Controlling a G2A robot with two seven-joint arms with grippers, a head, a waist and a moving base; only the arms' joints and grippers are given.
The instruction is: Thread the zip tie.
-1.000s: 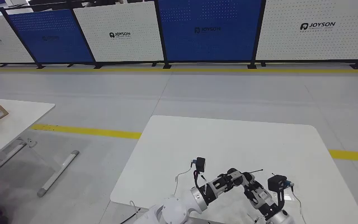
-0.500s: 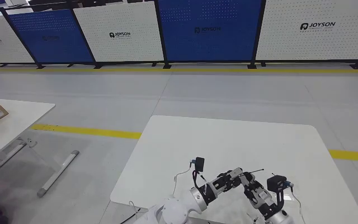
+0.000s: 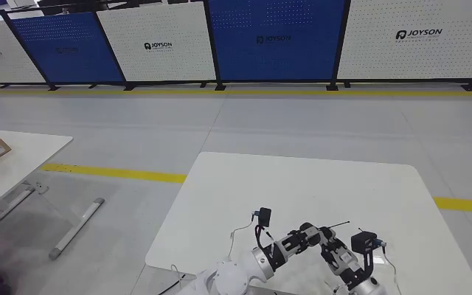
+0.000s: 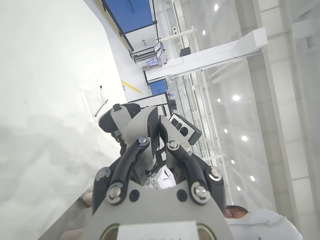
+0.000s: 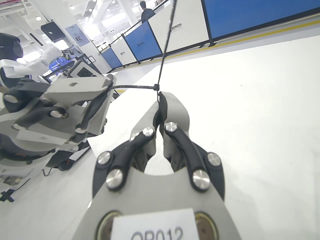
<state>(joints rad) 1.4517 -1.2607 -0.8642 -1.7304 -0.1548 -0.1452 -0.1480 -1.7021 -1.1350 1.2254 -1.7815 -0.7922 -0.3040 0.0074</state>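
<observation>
The zip tie (image 5: 165, 48) is held above the near edge of the table (image 5: 250, 101), its long free strand pointing right. Note the right gripper (image 5: 158, 101) clamped just below the crossing (a small block). A side strand runs left into the left gripper (image 5: 109, 87), also clamped. The right wrist view resolves the crossing; use the top view to place both arms.

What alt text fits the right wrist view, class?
The right tool is shut on a thin black plastic zip tie just beside a small block on it, over a white table. From the block one strand runs into the left tool; another juts away.
</observation>
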